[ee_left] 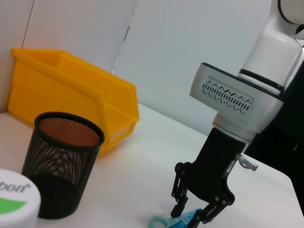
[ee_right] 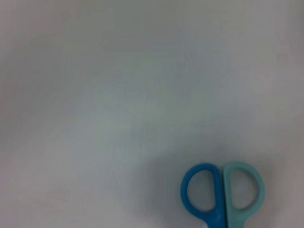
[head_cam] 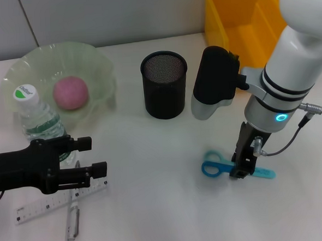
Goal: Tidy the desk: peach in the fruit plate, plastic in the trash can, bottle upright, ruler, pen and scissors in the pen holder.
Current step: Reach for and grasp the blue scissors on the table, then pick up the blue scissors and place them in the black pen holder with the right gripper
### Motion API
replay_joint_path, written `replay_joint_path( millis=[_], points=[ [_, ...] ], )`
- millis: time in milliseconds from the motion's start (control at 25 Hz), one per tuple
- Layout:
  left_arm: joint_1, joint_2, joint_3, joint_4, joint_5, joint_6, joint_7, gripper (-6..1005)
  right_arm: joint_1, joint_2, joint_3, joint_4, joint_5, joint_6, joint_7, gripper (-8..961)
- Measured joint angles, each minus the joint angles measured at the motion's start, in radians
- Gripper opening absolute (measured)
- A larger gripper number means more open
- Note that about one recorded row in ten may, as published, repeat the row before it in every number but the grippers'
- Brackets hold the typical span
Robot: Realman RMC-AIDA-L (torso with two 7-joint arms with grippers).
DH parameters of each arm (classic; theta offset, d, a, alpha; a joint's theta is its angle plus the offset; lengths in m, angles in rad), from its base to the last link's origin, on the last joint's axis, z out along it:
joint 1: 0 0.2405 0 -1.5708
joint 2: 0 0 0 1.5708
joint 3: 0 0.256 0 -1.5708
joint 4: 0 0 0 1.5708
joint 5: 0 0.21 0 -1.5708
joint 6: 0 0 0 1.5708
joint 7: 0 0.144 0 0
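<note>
Head view: the right tool [head_cam: 241, 167] is standing straight down over the scissors [head_cam: 238, 169], which are lying flat on the bench [head_cam: 166, 207]. Their long axis is running crosswise under the tool, with the blue handle loops showing on the side toward the left arm and the pale sheath tip poking out on the opposite side, so the tool is meeting them near mid-length. The pen holder [head_cam: 165, 85] is standing upright beyond the tool, farther from the robot and toward the left arm. The left tool [head_cam: 92, 156] is waiting well apart, with its fingers spread over the ruler [head_cam: 40, 207] and pen [head_cam: 72, 219] and gripping nothing (the right arm is plainly the nearer one for the scissors).

Left wrist view: the right tool [ee_left: 198, 211] is showing its fingers parted to a moderate gap, and they are straddling the scissors [ee_left: 175, 222] at bench level; whether the pads are already pressing cannot be told, so whether the grasp is closed is left undecided. The pen holder [ee_left: 61, 164] is sitting on the near side.

Right wrist view: only the handle loops of the scissors [ee_right: 221, 194] are appearing, flat on the bench [ee_right: 118, 95] (the tool's own fingers are not visible here).
</note>
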Motion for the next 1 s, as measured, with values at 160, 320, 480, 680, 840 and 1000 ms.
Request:
replay_joint_path(
  millis=[160,320,480,680,840,1000],
  points=[
    [0.0,0.0,0.0,0.0,0.0,0.0,0.0,846,0.0,0.0,0.0,0.003,0.0,0.001,0.0,321],
    [0.0,0.0,0.0,0.0,-0.007,0.0,0.0,846,0.001,0.0,0.0,0.004,0.0,0.003,0.001,304],
    [0.002,0.001,0.0,0.0,-0.01,0.0,0.001,846,0.001,0.0,-0.002,0.004,0.0,0.004,0.003,281],
    [0.002,0.001,0.0,0.0,-0.011,0.0,0.002,847,0.0,0.0,-0.018,0.0,0.0,0.004,0.003,253],
    [0.003,0.001,0.0,0.0,-0.011,0.0,0.003,847,-0.002,0.0,-0.024,-0.009,0.0,0.003,0.002,238],
    [0.004,0.002,-0.001,0.0,-0.011,0.0,0.003,846,-0.007,-0.001,-0.005,-0.049,0.012,-0.01,0.003,230]
  ],
)
